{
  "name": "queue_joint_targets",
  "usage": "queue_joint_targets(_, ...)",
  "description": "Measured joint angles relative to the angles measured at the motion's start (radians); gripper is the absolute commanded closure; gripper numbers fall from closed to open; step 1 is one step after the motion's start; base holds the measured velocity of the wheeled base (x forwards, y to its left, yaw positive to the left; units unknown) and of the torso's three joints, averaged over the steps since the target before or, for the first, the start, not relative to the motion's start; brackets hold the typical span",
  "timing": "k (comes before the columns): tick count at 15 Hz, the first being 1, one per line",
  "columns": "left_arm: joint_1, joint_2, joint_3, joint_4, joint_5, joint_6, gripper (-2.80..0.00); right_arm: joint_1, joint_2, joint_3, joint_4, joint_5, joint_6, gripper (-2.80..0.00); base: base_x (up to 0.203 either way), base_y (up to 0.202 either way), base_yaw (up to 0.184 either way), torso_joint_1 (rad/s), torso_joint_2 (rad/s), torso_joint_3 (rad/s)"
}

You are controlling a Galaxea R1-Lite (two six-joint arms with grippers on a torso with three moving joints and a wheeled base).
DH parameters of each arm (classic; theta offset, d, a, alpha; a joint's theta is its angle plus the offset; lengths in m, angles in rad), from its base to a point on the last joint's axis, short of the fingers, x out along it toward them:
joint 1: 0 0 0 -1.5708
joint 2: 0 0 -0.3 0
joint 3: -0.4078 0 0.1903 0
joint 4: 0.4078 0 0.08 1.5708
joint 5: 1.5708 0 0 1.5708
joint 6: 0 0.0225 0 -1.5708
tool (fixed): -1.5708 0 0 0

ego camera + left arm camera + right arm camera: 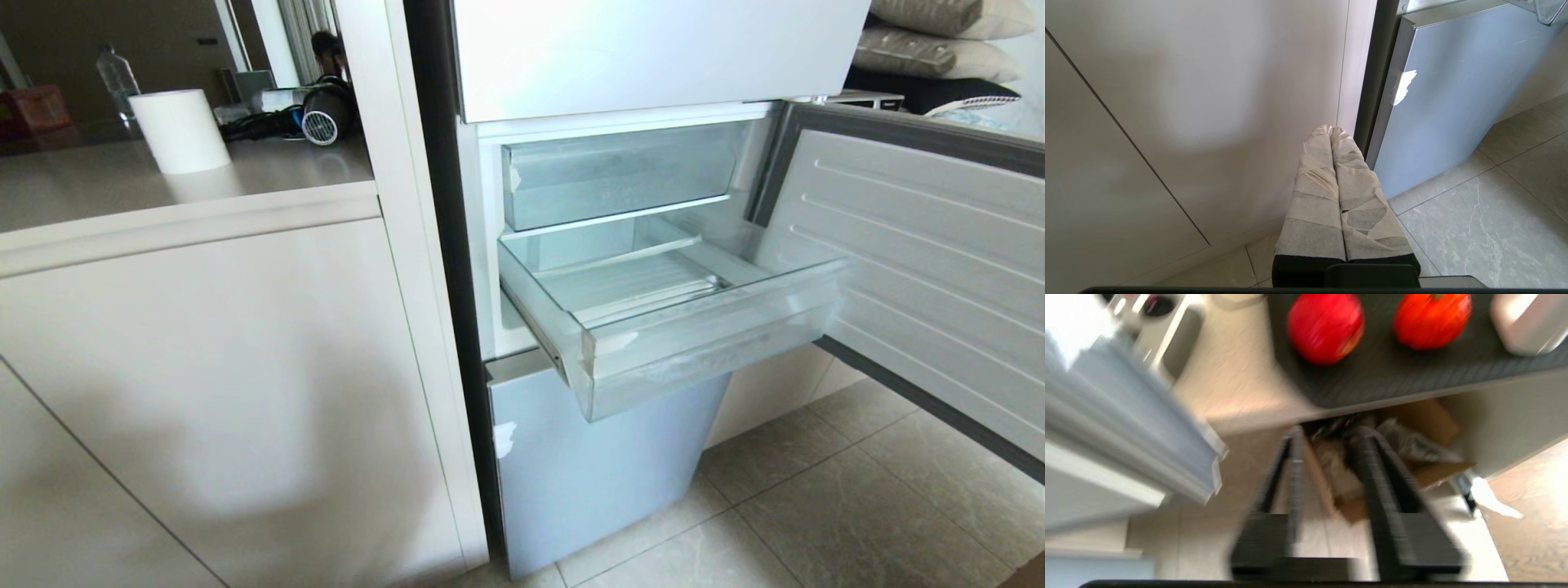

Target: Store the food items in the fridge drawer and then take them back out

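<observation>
Reaching with jaws parted and empty, right gripper (1327, 437); ahead of its tips, red fruit (1325, 327) on dark tray (1372, 381). Fridge drawer (702, 347) pulled out, bare: storing not begun. Left gripper (1332, 132) closed, parked.

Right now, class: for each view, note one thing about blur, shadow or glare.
Head view: sharp, a broad soft shadow on the cabinet front. Left wrist view: sharp, a pale light patch on the cabinet panel. Right wrist view: motion-smeared, the red fruit and right tool streaked.
</observation>
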Motion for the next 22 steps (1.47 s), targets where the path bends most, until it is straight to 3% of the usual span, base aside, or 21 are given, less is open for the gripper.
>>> queue_joint_targets(3, 0.0, 0.0, 0.0, 0.0, 0.0, 0.0, 0.0, -0.085, 0.116, -0.041, -0.117, 0.09, -0.034, -2.8, 0.0, 0.0, 0.0, 0.0, 0.0, 0.0)
queue_joint_targets(7, 0.0, 0.0, 0.0, 0.0, 0.0, 0.0, 0.0, -0.119, 0.251, -0.076, -0.18, 0.397, -0.104, -2.8, 0.0, 0.0, 0.0, 0.0, 0.0, 0.0)
queue_joint_targets(9, 0.0, 0.0, 0.0, 0.0, 0.0, 0.0, 0.0, -0.12, 0.315, -0.08, -0.253, 0.471, -0.129, -2.8, 0.0, 0.0, 0.0, 0.0, 0.0, 0.0)
queue_joint_targets(12, 0.0, 0.0, 0.0, 0.0, 0.0, 0.0, 0.0, -0.124, 0.401, -0.124, -0.325, 0.469, -0.141, -2.8, 0.0, 0.0, 0.0, 0.0, 0.0, 0.0)
queue_joint_targets(22, 0.0, 0.0, 0.0, 0.0, 0.0, 0.0, 0.0, -0.19, 0.603, -0.309, -0.328, 0.468, -0.166, -2.8, 0.0, 0.0, 0.0, 0.0, 0.0, 0.0)
